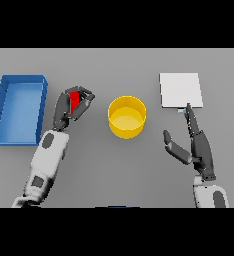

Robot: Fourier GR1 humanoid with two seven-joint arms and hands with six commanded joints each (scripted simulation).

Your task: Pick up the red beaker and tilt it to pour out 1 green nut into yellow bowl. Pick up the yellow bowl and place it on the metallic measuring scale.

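Observation:
The red beaker (74, 100) stands left of centre, and my left hand (69, 107) is curled round it, hiding most of it. No green nut shows. The yellow bowl (127, 117) sits in the middle of the table, a little right of the beaker. The metallic measuring scale (181, 90) is a pale square plate at the back right. My right hand (199, 145) rests open on the table right of the bowl, its straight fingers pointing at the scale's near edge.
A blue rectangular bin (5, 95) lies at the far left, close beside my left arm.

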